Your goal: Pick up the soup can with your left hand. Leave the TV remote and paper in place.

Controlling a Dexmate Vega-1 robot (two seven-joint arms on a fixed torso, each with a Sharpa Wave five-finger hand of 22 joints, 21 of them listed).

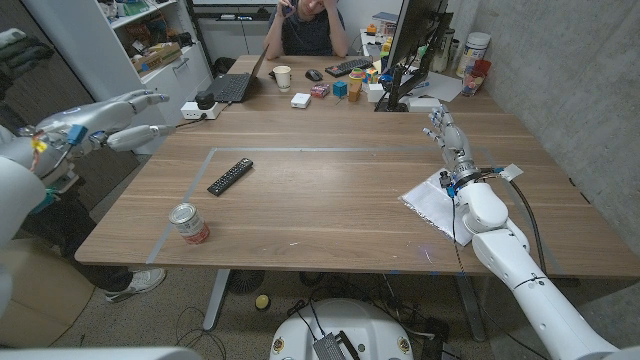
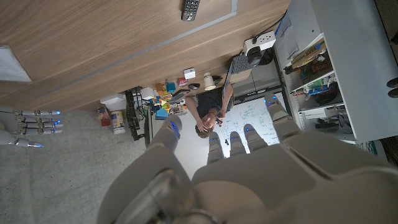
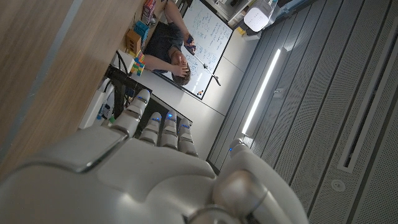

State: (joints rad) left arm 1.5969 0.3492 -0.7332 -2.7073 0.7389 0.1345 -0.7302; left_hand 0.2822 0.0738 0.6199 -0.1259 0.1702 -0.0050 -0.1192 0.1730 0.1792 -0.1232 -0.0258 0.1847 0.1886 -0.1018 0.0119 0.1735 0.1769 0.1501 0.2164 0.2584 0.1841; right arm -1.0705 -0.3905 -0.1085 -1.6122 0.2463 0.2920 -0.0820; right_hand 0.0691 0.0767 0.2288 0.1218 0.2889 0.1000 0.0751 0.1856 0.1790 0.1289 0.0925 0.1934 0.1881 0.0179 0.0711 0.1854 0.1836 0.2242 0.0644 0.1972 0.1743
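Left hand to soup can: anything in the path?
Nothing visible blocks it. The left hand hangs open beyond the table's left edge, and the soup can stands near the front left corner with bare wood around it. The TV remote lies farther in, off a direct line, and the paper is far right.

No lettering on any object here can be read.
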